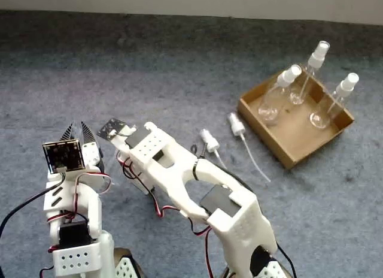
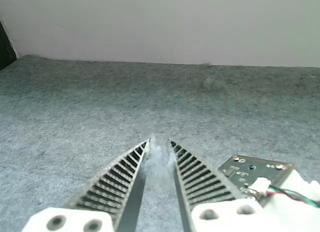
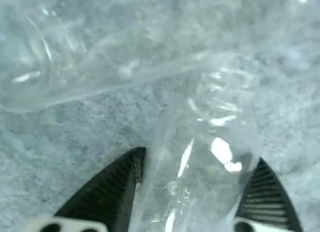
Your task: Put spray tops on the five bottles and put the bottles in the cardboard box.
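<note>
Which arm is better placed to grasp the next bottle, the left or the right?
Right. The right pincer straddles a clear bottle lying on the carpet, its fingers open on either side. The left pincer is empty and faces bare carpet.

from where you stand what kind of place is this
Most likely an indoor robot test bench: a table covered in grey felt, set against a plain wall, with two small arms mounted at its edge and a box holding three bottles.
</note>
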You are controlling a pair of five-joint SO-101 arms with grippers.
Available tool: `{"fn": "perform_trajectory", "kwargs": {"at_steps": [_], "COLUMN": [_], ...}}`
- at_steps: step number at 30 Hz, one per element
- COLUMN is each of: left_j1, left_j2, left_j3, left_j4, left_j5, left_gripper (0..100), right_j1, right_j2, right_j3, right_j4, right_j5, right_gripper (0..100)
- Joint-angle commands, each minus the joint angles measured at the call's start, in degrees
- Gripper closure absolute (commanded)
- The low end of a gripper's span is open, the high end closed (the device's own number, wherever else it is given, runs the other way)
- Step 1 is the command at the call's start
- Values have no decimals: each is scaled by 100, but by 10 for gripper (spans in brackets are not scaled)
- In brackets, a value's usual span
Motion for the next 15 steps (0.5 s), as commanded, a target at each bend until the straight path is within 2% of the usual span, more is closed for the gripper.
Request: {"fn": "perform_trajectory", "kwargs": {"at_steps": [1,12,15], "left_j1": [136,136,136], "left_j2": [-40,-40,-40], "left_j3": [101,101,101], "left_j4": [-114,-114,-114], "left_j5": [-26,-26,-26], "left_gripper": [995,995,995], "right_j1": [145,1429,1596], "right_j2": [-127,-1763,-2484], "right_j3": [-66,-752,-778], "right_j4": [-48,1358,1684], "right_j5": [70,88,554], "right_gripper": [899,899,899]}}
